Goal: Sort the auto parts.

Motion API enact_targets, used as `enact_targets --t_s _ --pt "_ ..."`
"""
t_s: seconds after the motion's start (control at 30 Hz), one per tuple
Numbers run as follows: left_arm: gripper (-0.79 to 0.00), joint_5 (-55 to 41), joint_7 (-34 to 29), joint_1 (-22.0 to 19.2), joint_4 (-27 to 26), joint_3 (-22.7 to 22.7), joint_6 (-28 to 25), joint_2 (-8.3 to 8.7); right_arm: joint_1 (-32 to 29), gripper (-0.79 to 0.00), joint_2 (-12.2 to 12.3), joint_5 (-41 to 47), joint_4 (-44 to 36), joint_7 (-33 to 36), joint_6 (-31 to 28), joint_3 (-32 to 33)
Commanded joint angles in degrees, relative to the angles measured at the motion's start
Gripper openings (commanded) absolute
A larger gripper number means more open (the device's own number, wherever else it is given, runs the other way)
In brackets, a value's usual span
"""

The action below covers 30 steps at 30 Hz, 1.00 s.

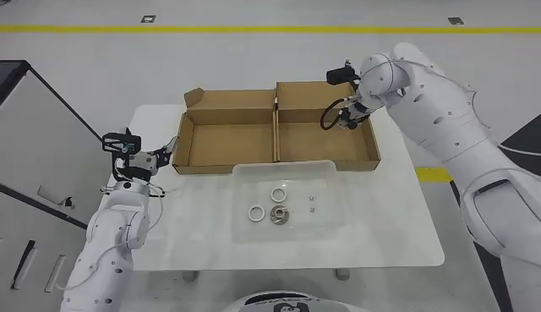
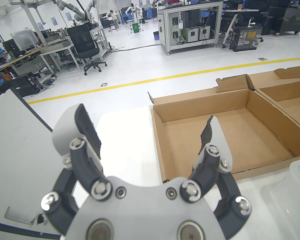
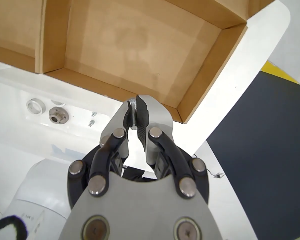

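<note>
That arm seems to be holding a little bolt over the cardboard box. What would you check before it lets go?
1. The bolt is clamped in the right gripper: ok.
2. The right gripper is over the right box, not the tray: ok.
3. The box floor under it is bare: ok.
4. The left gripper is open beside the left box, out of the way: ok.
5. Drop height is low enough for a gentle release: no, still rather high.

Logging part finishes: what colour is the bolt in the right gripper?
Silvery metal. The bolt in the right gripper shows best in the right wrist view.
</note>
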Motion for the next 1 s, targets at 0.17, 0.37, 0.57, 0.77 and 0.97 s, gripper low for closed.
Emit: enact_targets --t_s 0.17,0.37,0.57,0.77,0.97 --pt "0.0 0.0 0.0 0.0 0.0 0.0 0.0 0.0 1.77 -0.785 -3.83 -0.96 10.82 -4.62 4.22 -3.97" --pt "0.0 0.0 0.0 0.0 0.0 0.0 0.0 0.0 3.52 -0.785 -7.57 2.27 20.88 -7.13 3.6 -5.72" --pt "0.0 0.0 0.0 0.0 0.0 0.0 0.0 0.0 4.25 -0.785 -10.87 3.67 29.54 -9.5 2.77 -7.23" --pt "0.0 0.0 0.0 0.0 0.0 0.0 0.0 0.0 4.21 -0.785 -13.62 4.31 35.8 -11.41 1.87 -8.21" --pt "0.0 0.0 0.0 0.0 0.0 0.0 0.0 0.0 3.56 -0.785 -15.82 5.02 40.53 -13.82 0.41 -8.53"
